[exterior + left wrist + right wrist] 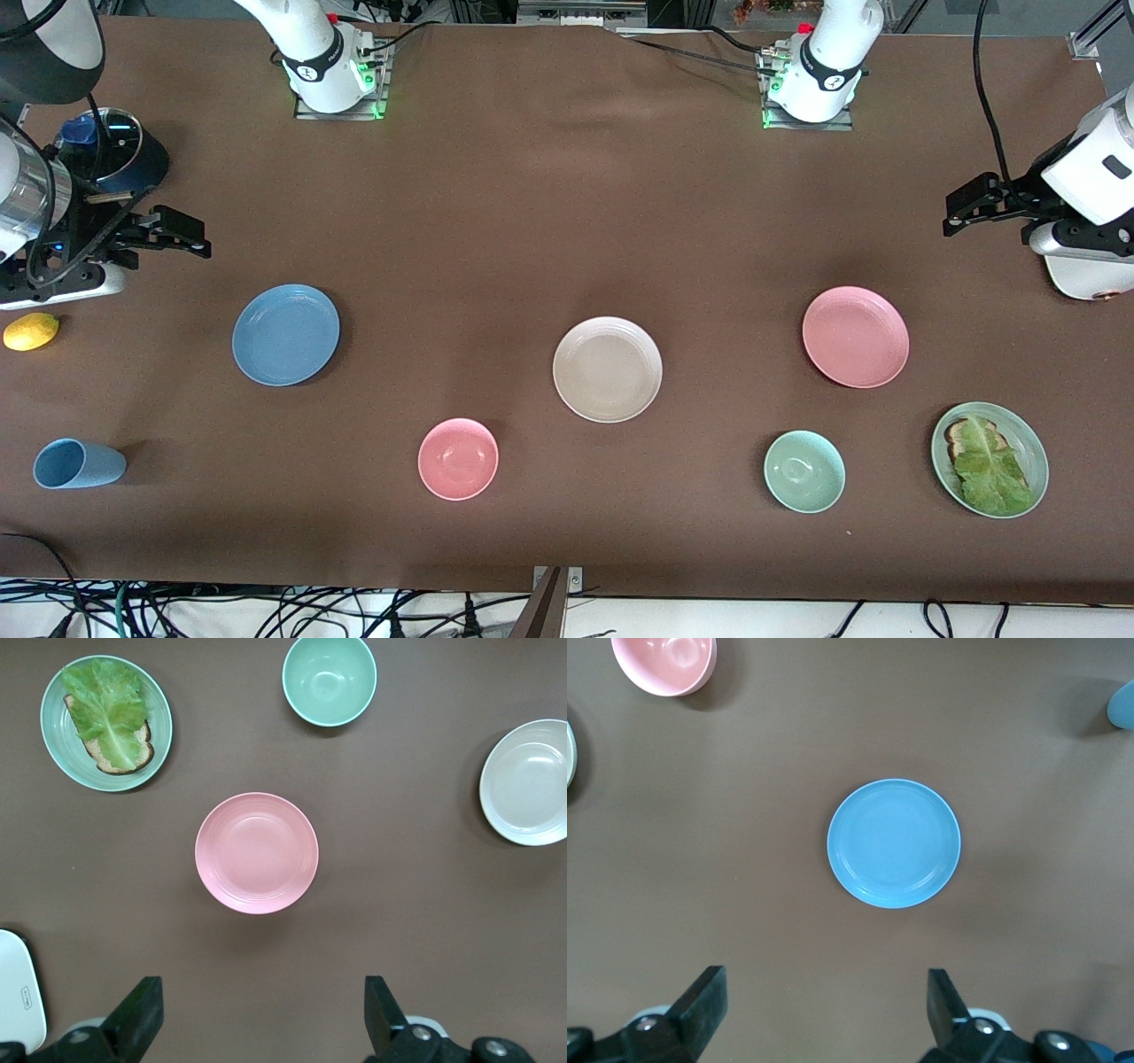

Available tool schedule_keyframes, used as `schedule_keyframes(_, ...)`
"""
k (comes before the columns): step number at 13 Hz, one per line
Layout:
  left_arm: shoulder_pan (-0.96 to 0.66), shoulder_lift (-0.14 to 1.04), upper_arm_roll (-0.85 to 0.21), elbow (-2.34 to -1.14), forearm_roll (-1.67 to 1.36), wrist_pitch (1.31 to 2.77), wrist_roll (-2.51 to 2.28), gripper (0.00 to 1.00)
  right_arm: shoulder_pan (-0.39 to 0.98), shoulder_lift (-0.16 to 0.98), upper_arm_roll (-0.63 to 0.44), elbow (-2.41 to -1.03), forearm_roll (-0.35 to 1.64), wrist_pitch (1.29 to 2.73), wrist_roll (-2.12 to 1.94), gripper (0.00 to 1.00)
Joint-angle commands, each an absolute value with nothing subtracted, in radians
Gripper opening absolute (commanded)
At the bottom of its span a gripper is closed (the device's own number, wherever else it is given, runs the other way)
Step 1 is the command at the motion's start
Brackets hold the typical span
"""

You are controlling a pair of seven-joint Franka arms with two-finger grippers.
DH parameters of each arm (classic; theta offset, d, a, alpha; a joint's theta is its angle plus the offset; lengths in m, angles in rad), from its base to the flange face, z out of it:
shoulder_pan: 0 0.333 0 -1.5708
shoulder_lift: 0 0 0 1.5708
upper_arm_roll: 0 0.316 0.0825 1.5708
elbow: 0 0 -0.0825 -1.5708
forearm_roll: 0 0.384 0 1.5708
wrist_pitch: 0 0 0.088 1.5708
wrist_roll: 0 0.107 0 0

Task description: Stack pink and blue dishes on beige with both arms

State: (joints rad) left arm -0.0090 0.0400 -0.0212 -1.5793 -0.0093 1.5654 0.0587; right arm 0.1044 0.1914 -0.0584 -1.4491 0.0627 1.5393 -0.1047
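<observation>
Three flat plates lie apart on the brown table. The beige plate [607, 369] is in the middle, the blue plate [285, 334] toward the right arm's end, and the pink plate [855, 336] toward the left arm's end. My left gripper [955, 213] hangs open and empty above bare cloth at its end of the table. In its wrist view the left gripper [263, 1019] looks down on the pink plate [256, 851], with the beige plate [529, 781] at the edge. My right gripper [202, 239] is also open and empty; in its wrist view the right gripper [827, 1014] looks down on the blue plate [893, 842].
Nearer the front camera sit a pink bowl [457, 458], a pale green bowl [803, 470], a green plate with toast and lettuce [990, 458] and a blue cup [78, 463] on its side. A lemon [31, 330] and a dark round appliance [111, 151] stand at the right arm's end.
</observation>
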Motion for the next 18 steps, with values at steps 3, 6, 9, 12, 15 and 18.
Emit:
schedule_keyframes(3,-0.014,0.058,-0.021,-1.548,0.011,1.552,0.069,1.00,0.097,0.181,-0.057,-1.437,0.060,1.559,-0.109,1.00)
schedule_keyframes(6,-0.014,0.060,-0.021,-1.548,0.011,1.552,0.069,1.00,0.095,0.184,-0.058,-1.437,0.061,1.559,-0.110,1.00)
schedule_keyframes(9,-0.014,0.060,-0.021,-1.548,0.011,1.552,0.069,1.00,0.095,0.186,-0.061,-1.437,0.054,1.559,-0.103,1.00)
schedule_keyframes(12,-0.014,0.060,-0.021,-1.548,0.011,1.552,0.069,1.00,0.094,0.189,-0.061,-1.437,0.038,1.552,-0.106,1.00)
schedule_keyframes(15,-0.015,0.060,-0.021,-1.548,0.011,1.552,0.069,1.00,0.090,0.189,-0.061,-1.437,0.037,1.552,-0.104,1.00)
schedule_keyframes(18,-0.014,0.060,-0.021,-1.548,0.011,1.552,0.069,1.00,0.091,0.189,-0.061,-1.437,0.037,1.552,-0.104,1.00)
